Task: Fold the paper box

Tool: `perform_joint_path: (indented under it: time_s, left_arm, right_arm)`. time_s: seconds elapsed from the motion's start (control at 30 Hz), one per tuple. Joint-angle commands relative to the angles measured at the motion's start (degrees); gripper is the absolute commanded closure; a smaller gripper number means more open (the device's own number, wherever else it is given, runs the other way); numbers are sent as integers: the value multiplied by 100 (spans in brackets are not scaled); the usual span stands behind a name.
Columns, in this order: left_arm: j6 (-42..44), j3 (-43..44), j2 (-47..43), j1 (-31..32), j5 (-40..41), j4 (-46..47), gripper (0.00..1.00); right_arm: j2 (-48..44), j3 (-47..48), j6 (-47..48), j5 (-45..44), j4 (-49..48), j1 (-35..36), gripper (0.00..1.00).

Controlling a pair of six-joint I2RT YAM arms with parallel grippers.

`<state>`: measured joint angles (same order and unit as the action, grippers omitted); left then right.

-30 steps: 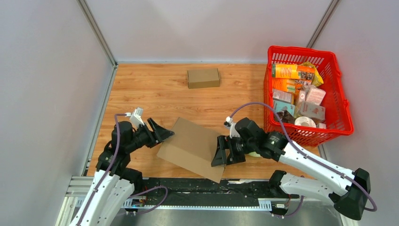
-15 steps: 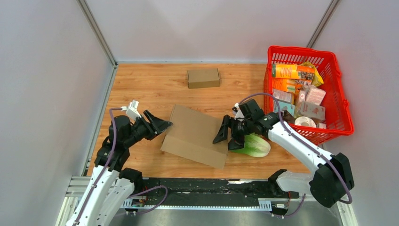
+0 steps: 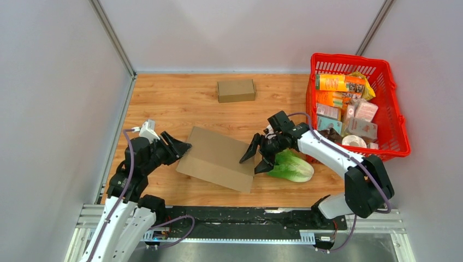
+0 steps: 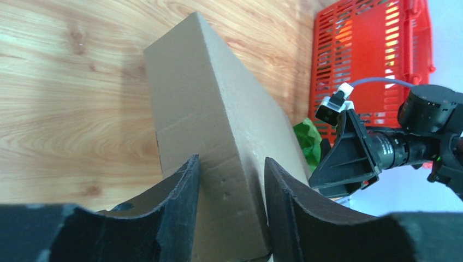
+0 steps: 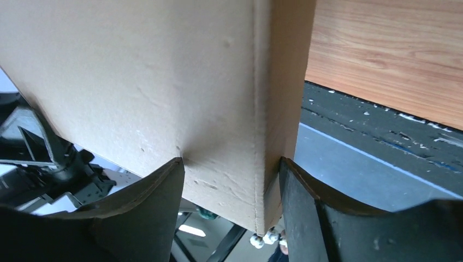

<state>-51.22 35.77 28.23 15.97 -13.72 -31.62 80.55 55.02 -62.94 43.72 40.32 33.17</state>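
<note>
Seen from above, my left gripper (image 3: 183,151) and my right gripper (image 3: 250,165) each clamp an opposite end of the opened-up cardboard box (image 3: 215,158). It is tilted over the middle of the wooden table (image 3: 164,98), so one side braces while the other pushes it into shape.

paper box (image 3: 215,158) mid-table, between left gripper (image 3: 184,149) and right gripper (image 3: 250,164) | small box (image 3: 236,90) behind | lettuce (image 3: 295,170), basket (image 3: 349,56) right

We see a matt brown cardboard box (image 3: 215,158), a smooth wood-grain tabletop (image 3: 180,103) and a glossy red plastic basket (image 3: 349,66).
</note>
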Motion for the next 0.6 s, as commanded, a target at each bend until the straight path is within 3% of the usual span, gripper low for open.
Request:
perform_joint_path:
  time_s: [0.0, 0.1, 0.3, 0.4, 0.43, 0.53, 0.57]
  left_arm:
    - [-107, 228, 252, 258, -1757, -995, 57]
    - [-335, 264, 454, 258, -1757, -1136, 74]
    - [-1258, 141, 587, 214, -1845, -873, 91]
    - [-1626, 54, 579, 109, -1862, -996, 100]
    - [-1732, 9, 579, 82, -1898, -996, 100]
    - [-2154, -131, 570, 47, -1942, -970, 100]
    - [-2233, -175, 561, 47, -1959, -865, 100]
  right_arm:
    - [223, 790, -1115, 1402, -2029, 58, 46]
    - [522, 816, -1212, 1393, -2036, 23, 44]
    - [1006, 1185, -748, 1148, -2003, -29, 38]
    - [1173, 1703, 51, 1016, -1634, -47, 29]
    - [1191, 1957, 288, 937, -1467, -30, 19]
    - [1112, 2074, 975, 857, -1245, -38, 2]
    - [1051, 1969, 994, 944, -1385, -30, 1]
